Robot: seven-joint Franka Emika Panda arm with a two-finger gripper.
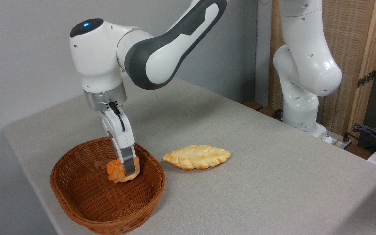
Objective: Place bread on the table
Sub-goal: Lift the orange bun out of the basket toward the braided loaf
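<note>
Pincer [125, 170] flanks bread [116, 171] inside basket [86, 209] — braided loaf [196, 157] lies just right on table [273, 182].

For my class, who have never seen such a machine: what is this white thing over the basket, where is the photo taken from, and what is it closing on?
It is a robot arm, white and grey, fixed beside a table. One fixed camera looks from the table's front corner. At its tip a two-finger pincer is closing on a small orange knotted bread roll, inside a brown wicker basket. A longer, paler braided loaf lies on the table beside the basket.
</note>
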